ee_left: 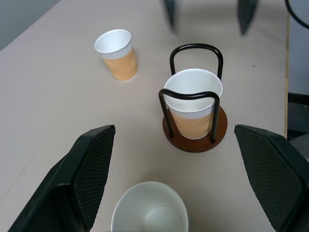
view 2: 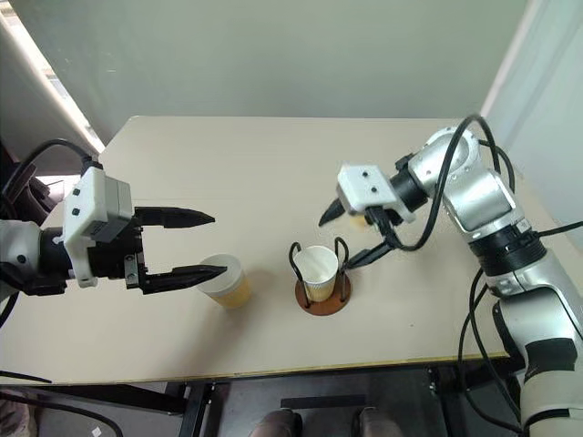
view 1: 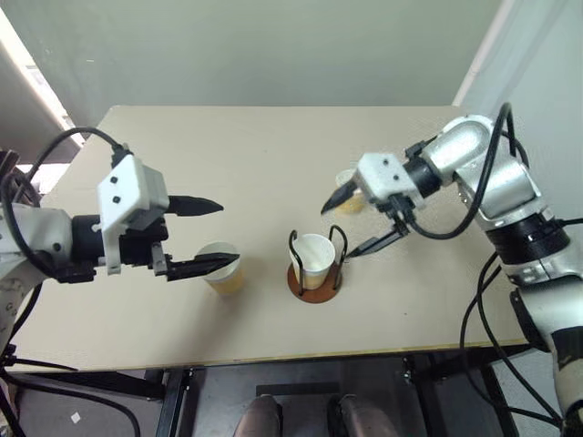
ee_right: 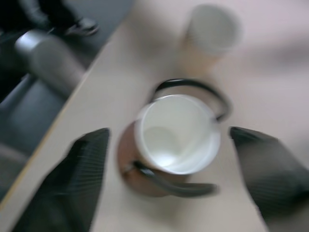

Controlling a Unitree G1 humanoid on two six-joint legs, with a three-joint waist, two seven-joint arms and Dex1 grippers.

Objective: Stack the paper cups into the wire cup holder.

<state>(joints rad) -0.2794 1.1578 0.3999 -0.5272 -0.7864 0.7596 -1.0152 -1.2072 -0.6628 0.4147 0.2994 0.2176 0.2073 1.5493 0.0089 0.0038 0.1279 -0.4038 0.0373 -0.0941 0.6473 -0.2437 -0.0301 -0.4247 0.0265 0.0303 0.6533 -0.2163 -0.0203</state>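
Three light, crushable paper cups [view 1: 221, 267]: grip mid-sleeve gently; nearest sits below open left gripper [view 1: 208, 237]; right gripper [view 1: 353, 224] gapes empty.

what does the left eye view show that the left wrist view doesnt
The left eye view alone takes in both grippers whole: the open left gripper above a loose paper cup, and the open right gripper above the holder. The left wrist view alone looks down into that near cup. Both show the wire cup holder with a cup in it, and the far cup.
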